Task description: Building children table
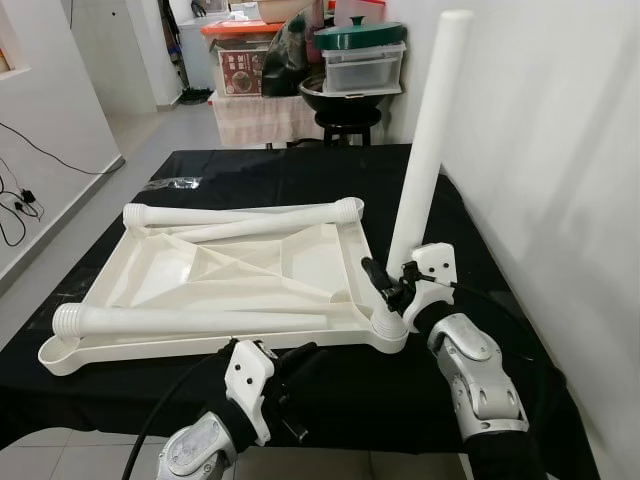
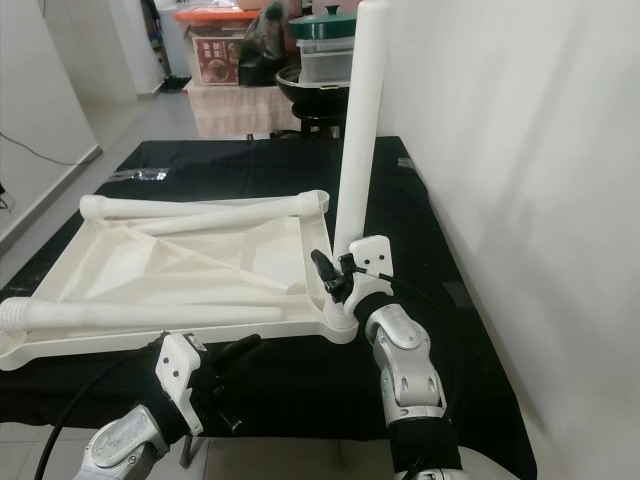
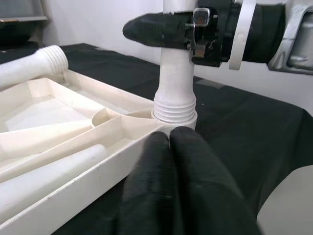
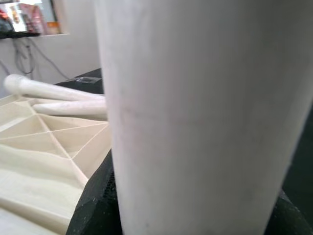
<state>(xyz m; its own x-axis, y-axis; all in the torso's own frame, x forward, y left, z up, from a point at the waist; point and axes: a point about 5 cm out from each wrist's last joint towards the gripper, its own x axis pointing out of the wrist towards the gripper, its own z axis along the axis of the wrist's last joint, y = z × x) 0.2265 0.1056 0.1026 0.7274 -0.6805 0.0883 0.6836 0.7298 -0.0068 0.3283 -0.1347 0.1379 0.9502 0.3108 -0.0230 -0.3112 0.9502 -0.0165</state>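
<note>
A white upturned table top lies on the black-covered table. One white leg stands upright with its threaded end in the near right corner socket. My right gripper is shut around this leg low down, and the leg looms close in the right wrist view. Three loose legs lie on the top: one along the far edge, one beside it, one along the near edge. My left gripper is shut, its fingertips in front of the top's near rim, left of the socket.
A white wall runs close along the right side. Behind the table stands a black stool with a pot and stacked containers. A piece of clear wrap lies at the far left of the cloth. Cables trail on the floor at left.
</note>
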